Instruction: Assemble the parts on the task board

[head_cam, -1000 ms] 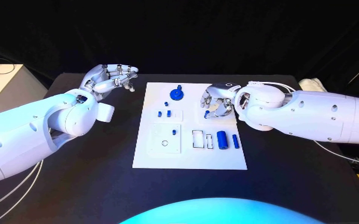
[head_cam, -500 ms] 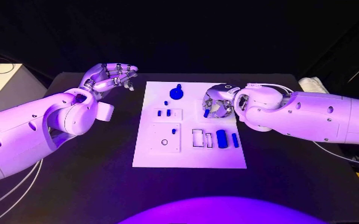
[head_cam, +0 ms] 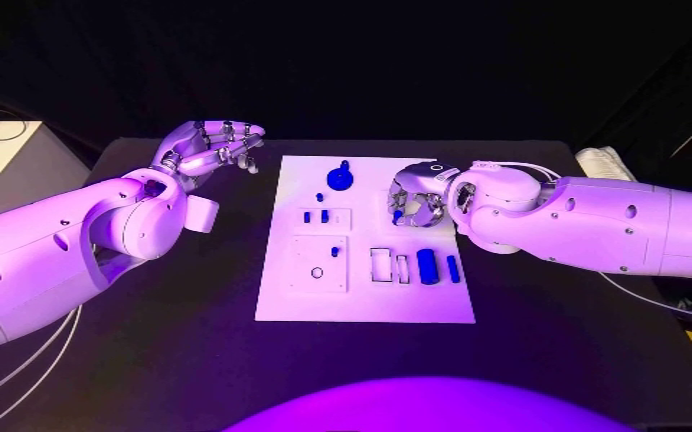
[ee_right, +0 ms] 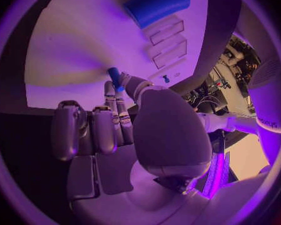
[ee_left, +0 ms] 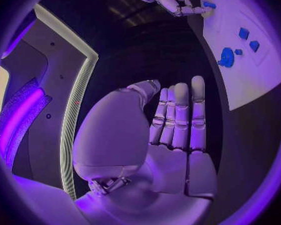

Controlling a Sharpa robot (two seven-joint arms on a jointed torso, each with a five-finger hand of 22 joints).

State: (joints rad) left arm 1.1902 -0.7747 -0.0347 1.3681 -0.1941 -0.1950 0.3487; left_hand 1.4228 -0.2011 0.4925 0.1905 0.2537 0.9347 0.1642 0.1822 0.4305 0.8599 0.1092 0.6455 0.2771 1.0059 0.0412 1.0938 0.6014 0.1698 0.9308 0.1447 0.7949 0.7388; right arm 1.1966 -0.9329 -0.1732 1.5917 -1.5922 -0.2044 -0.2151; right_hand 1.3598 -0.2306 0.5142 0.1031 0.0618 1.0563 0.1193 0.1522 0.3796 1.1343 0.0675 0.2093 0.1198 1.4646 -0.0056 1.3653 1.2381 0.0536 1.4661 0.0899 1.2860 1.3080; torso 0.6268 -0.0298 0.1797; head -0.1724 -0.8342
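Nothing moved, right robot hand [head_cam: 415, 198] pinching blue part [ee_right: 114, 77], left robot hand [ee_left: 172, 130] empty, fingers apart.

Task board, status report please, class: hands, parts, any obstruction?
Right hand pinches a small blue part over the task board. Left hand open, beside the board, holding nothing. Remaining parts lie on the board. No obstruction seen.

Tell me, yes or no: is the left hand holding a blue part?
No. The silver left hand is bare, fingers straight and together over the black table, beside the white task board.
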